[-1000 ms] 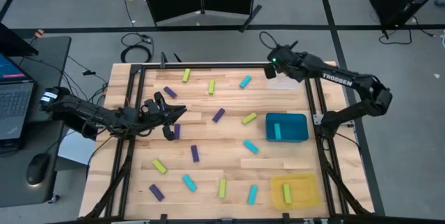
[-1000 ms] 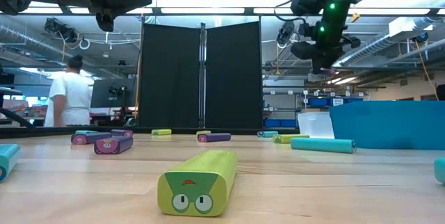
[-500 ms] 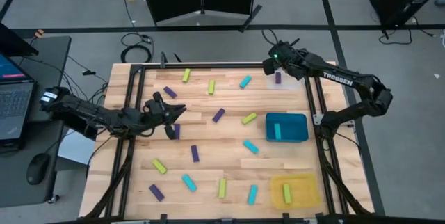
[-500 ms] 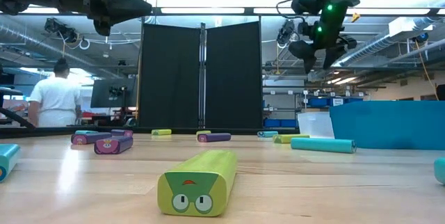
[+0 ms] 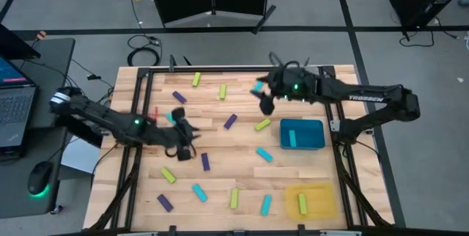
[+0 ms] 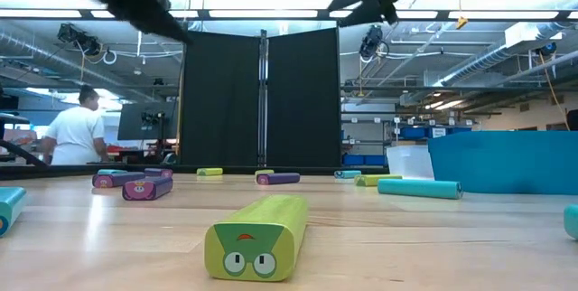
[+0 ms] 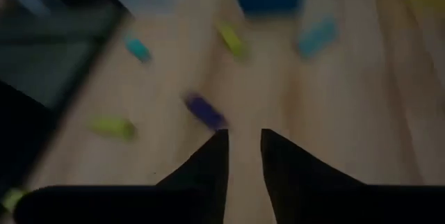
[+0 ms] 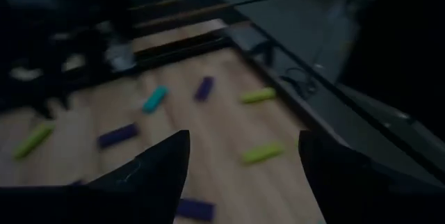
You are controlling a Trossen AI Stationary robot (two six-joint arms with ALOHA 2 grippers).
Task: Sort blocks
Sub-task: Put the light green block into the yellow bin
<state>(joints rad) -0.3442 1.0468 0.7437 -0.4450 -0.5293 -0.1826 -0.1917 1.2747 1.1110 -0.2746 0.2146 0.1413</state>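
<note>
Purple, cyan and yellow-green blocks lie flat and scattered over the wooden table (image 5: pixel 220 144); one yellow-green block (image 6: pixel 257 237) lies close to the low camera. My left gripper (image 5: pixel 187 139) hovers left of the middle, its fingers (image 7: pixel 217 147) a narrow gap apart with nothing between them, pointing toward a purple block (image 7: pixel 205 110). My right gripper (image 5: pixel 265 104) hangs above the far middle, wide open and empty (image 8: pixel 243 140), over a cyan block (image 5: pixel 258 86).
A teal tray (image 5: pixel 315 142) at the right holds a cyan block. A yellow tray (image 5: pixel 322 205) at the near right holds a yellow-green block. A black frame rail (image 5: pixel 220 68) runs along the far edge. A person stands in the room beyond the table (image 6: pixel 77 133).
My right gripper opened over the far right corner, and a purple block came into view there. It then swung along the far edge toward the table's middle and tipped up. My left gripper moved a little toward the near edge and turned toward the right side.
</note>
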